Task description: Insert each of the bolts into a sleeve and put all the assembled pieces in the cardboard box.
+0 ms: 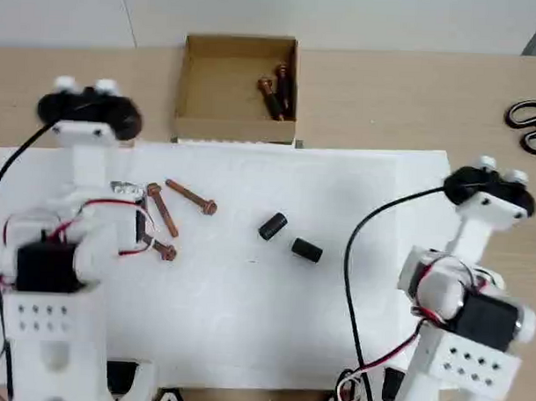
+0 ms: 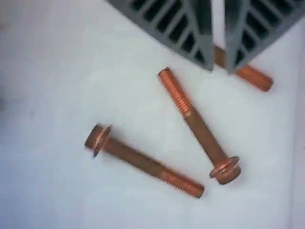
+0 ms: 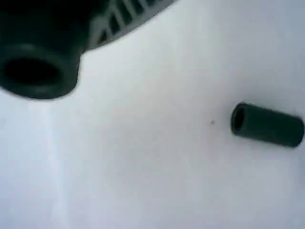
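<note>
Bolts [image 2: 195, 121] lie loose on the table [image 1: 386, 99] beside the left end effector [image 2: 218, 64], which is open above a third bolt [image 2: 252, 77]. The right end effector [image 3: 90, 38] grips a sleeve [image 3: 38, 71] with its open end outward, probably to receive it.

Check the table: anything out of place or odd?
Nothing stands out. Three bolts and two sleeves lie loose on the white mat, assembled pieces sit in the cardboard box, and scissors rest at the edge of the table.
</note>
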